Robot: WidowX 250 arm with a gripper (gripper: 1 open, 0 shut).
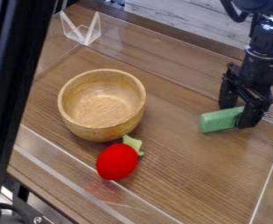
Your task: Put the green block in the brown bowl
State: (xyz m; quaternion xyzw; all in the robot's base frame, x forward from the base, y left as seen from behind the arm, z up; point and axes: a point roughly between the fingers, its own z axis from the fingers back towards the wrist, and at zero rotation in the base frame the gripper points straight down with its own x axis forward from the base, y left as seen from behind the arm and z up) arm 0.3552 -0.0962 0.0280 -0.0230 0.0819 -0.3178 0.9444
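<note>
We've made little progress yet — green block [220, 120] lies on the table [174, 70], well right of the empty brown bowl [101, 105]. Gripper [247, 102] fingers down around it, closing on it — grasp under way, carry and drop remain.

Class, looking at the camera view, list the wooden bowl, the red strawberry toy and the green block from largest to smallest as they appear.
1. Wooden bowl, clearly the largest.
2. Red strawberry toy.
3. Green block, the smallest, though it lies farther from the camera than the toy, so the gap between these two is less sure.
</note>
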